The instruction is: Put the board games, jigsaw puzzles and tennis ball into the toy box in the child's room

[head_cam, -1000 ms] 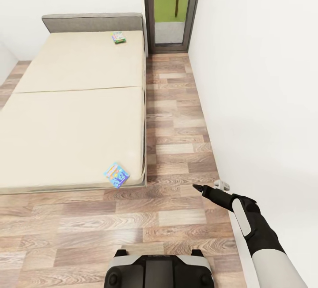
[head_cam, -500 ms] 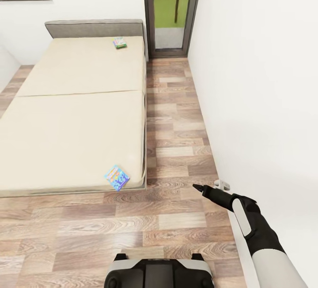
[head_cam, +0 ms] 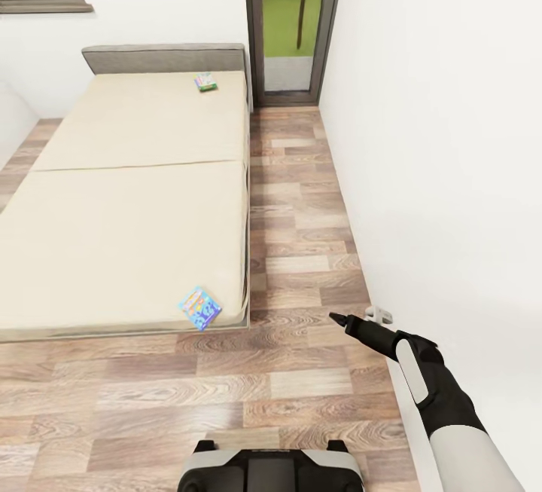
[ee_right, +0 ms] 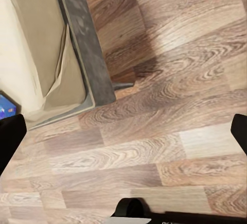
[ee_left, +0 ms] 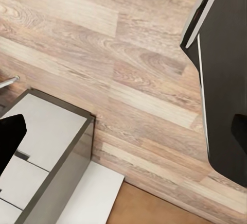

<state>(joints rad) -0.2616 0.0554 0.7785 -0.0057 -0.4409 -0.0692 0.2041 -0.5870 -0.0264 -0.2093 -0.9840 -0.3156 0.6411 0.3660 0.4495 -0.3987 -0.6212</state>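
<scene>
Nearest the camera in the head view is the robot's dark base (head_cam: 271,469) on the wood-plank floor (head_cam: 301,371); the right arm reaches forward beside the white wall, its claw (head_cam: 340,321) hanging over the floor and gripping nothing; in the right wrist view the two finger tips sit at opposite edges of the picture, so it stands wide; the left claw (ee_left: 123,74) looks wide as well, its fingers far apart in the left wrist view, with floor and a grey-topped, white-fronted piece of furniture (ee_left: 41,147) beneath it. Just ahead, near the foot corner of the bed (head_cam: 120,251) and close to its edge, lies the blue-yellow board game (head_cam: 199,307), flat on the cream mattress and turned cornerwise; I judge it a thin, light, stiff carton with a slick printed face; lying flush on a soft mattress it offers little to pinch from above, so the likely hold is across a short edge or the corner nearest the bed's edge, pressing slightly into the padding. Far beyond the mattress seam, by the grey headboard (head_cam: 162,57), rests the second board game (head_cam: 205,82), greenish-white, of the same kind I expect. Past the bed a glazed door (head_cam: 290,25) shows grass outside. The print on both boxes is too small to read; no brand or lettering can be made out.
</scene>
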